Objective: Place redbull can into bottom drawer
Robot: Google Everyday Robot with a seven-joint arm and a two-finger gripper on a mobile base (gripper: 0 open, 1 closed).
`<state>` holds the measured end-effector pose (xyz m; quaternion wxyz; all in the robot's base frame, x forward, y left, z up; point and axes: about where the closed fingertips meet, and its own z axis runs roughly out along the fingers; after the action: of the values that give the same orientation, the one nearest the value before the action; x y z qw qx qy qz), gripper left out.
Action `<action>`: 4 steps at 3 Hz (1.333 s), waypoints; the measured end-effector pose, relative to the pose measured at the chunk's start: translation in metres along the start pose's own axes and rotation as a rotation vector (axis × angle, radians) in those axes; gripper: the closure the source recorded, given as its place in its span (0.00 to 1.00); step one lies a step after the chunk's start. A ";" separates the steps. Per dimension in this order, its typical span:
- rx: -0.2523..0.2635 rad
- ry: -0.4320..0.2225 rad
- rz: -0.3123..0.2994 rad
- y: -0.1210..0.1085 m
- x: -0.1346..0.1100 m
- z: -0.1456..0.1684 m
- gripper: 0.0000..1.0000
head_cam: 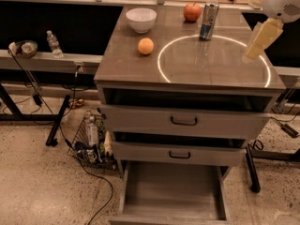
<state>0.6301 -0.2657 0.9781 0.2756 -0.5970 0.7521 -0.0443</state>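
The redbull can (208, 15) stands upright at the back of the cabinet top, right of centre, just right of a red apple (192, 11). The bottom drawer (173, 193) is pulled out, with a bare floor. My gripper (259, 42), pale yellow under a white wrist, hangs over the right edge of the cabinet top. It is to the right of the can, nearer the camera, and apart from it.
An orange (146, 46) and a white bowl (141, 18) sit on the left of the cabinet top (211, 64). The two upper drawers (183, 121) stand slightly ajar. A water bottle (54, 43) stands on the left ledge. A wire basket (91, 139) and cables lie on the floor at the left.
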 end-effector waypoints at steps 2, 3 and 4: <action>0.052 -0.017 0.051 -0.013 0.003 0.015 0.00; 0.151 -0.087 0.168 -0.051 0.015 0.054 0.00; 0.216 -0.183 0.240 -0.090 0.017 0.091 0.00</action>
<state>0.7489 -0.2832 0.9307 0.4088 -0.4715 0.7805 -0.0374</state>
